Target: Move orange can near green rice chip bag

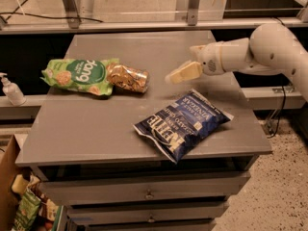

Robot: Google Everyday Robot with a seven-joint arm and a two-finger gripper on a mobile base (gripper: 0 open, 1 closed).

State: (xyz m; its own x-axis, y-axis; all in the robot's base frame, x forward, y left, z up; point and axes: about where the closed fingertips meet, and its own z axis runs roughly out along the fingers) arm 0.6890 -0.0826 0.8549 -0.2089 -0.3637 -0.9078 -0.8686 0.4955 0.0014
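The orange can (pixel 127 78) lies on its side on the grey table (pixel 91 134), its left end touching the right edge of the green rice chip bag (pixel 79 75), which lies flat at the table's left back. My gripper (pixel 182 64) hovers over the table to the right of the can, well apart from it. Its pale fingers (pixel 184 72) are open with nothing between them. The white arm reaches in from the right edge.
A dark blue Kettle chip bag (pixel 182 123) lies at the table's front right, just below the gripper. A soap bottle (pixel 10 89) stands on a low ledge at the left. Drawers (pixel 149 194) sit under the tabletop, and a box of snacks (pixel 24 211) at bottom left.
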